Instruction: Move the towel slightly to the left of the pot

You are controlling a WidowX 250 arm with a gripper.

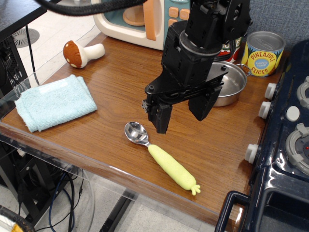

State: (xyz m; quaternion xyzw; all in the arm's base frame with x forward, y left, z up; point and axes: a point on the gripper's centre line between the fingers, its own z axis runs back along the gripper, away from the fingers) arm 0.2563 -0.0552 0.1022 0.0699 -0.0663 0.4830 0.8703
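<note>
The light blue folded towel [55, 102] lies flat at the left edge of the wooden table [120, 72]. The shiny steel pot [231, 84] sits at the back right, partly hidden behind my arm. My black gripper [181, 115] hangs over the middle of the table, between towel and pot, just in front of the pot. Its two fingers are spread apart with nothing between them. It is well to the right of the towel and touches neither thing.
A spoon [161, 155] with a yellow-green handle lies near the front edge below the gripper. A toy mushroom [79, 52] lies at the back left. A pineapple can [262, 53] stands behind the pot. A toy microwave [140, 21] is at the back; a toy stove [289, 145] is on the right.
</note>
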